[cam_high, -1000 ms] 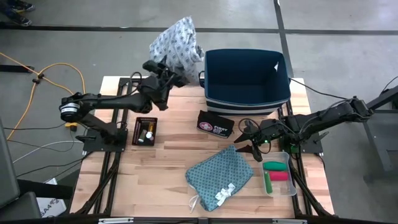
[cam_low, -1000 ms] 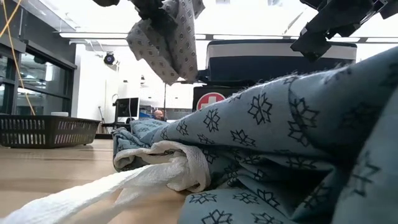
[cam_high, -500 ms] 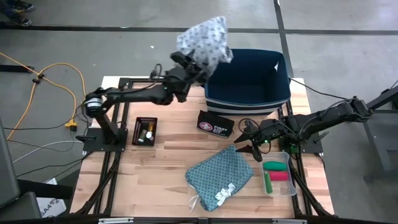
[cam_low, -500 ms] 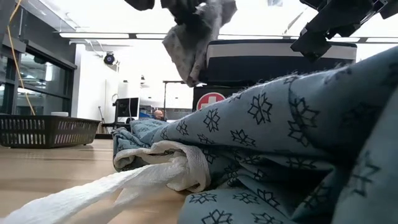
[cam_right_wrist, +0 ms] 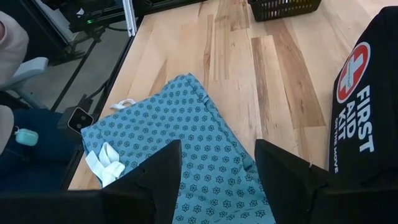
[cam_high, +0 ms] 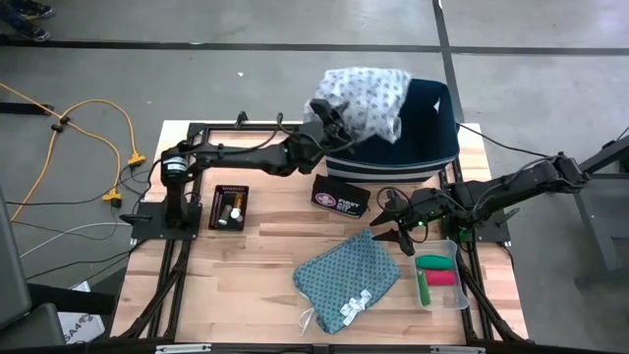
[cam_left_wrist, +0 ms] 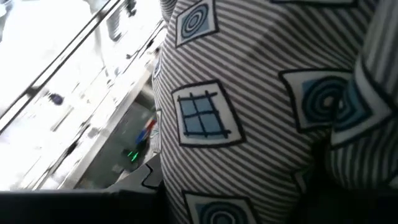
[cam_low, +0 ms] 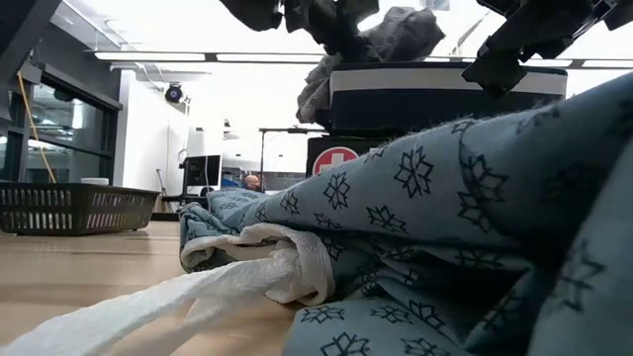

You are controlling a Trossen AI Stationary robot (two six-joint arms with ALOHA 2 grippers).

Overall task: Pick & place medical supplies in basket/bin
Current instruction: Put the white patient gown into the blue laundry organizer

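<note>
Pale blue-grey patterned cloth (cam_high: 366, 101) hangs bunched from the left gripper (cam_high: 327, 115), whose fingers pinch it over the near-left rim of the navy bin (cam_high: 432, 147). Most of the fabric spills past the fingers and over the bin's opening. In the left wrist view the striped weave with its printed squares fills everything ahead of the fingers, so the pinch itself is hidden there. The cloth looks light and completely limp: it folds under its own weight, drapes wherever it is not held, and would probably drop in a heap once let go. A hold on a gathered bunch, as here, seems to suit it better than a hold on one edge, which would likely let it unfurl and catch on the rim.

The right gripper (cam_high: 397, 224) hovers with its fingers spread and empty. Just ahead of and below its fingers lies the teal cloth (cam_right_wrist: 199, 155), flat on the wooden surface (cam_high: 256, 265). Its white ties (cam_right_wrist: 102, 160) trail off the far corner from the fingers. It should handle the same way, soft and floppy. I judge the thick folded middle the best place to pinch, since the ties would only drag the cloth behind.

Beside the right fingers sits a clear tray holding the green roll (cam_high: 433, 262) and red roll (cam_high: 439, 279), and a black first aid pouch (cam_high: 340, 196) lies near the bin.
</note>
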